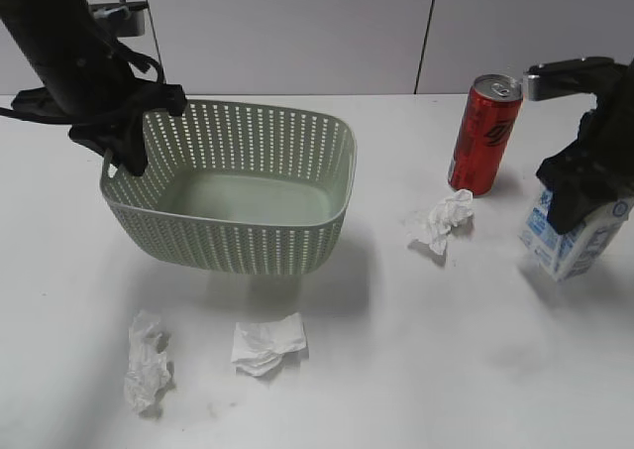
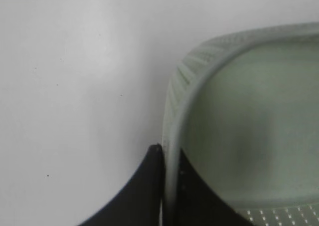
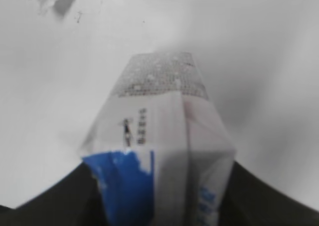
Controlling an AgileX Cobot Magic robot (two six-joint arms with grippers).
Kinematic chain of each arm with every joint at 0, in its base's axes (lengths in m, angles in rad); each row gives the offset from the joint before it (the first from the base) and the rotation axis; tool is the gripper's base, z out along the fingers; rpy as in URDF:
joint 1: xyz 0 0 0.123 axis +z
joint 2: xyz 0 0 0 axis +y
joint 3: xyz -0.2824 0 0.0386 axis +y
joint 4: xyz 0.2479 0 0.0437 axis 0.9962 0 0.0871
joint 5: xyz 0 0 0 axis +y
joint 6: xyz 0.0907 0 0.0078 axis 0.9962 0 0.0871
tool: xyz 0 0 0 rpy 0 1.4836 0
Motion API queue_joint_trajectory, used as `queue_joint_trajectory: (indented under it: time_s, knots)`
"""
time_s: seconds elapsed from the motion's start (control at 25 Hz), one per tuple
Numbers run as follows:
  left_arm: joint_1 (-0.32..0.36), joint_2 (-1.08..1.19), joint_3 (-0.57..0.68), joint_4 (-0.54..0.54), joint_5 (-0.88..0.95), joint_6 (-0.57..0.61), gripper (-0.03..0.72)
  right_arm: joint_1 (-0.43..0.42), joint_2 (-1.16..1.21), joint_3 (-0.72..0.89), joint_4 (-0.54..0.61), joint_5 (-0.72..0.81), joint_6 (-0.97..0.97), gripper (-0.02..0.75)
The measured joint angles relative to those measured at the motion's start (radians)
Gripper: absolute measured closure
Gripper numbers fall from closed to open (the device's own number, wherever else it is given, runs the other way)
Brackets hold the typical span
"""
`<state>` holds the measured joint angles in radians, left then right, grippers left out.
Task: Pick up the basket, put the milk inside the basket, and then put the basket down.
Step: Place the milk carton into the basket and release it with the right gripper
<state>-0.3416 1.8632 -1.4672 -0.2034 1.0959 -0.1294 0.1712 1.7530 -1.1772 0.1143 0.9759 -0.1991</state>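
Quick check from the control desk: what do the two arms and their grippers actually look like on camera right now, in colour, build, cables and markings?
Both arms are matte black with no markings visible. The left arm is thick and tubular, with black cables looping near the wrist and a grey metal bracket behind it. The left gripper has flat black fingers. The right gripper is blocky and black, topped by a silver-grey part. Its fingers look broad, dark and smooth.

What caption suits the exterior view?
Left gripper lifts the basket by its rim; right gripper holds the milk.
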Motion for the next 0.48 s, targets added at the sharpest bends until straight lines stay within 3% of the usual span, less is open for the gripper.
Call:
queue_joint_trajectory:
  time_s: [0.2, 0.48]
  knots:
    - [0.0, 0.0, 0.0, -0.001, -0.001, 0.0, 0.702, 0.042, -0.046, -0.137, -0.003, 0.152, 0.0, 0.429]
    - [0.0, 0.0, 0.0, -0.005, -0.001, 0.0, 0.702, 0.21, -0.037, -0.45, -0.004, 0.234, 0.06, 0.43]
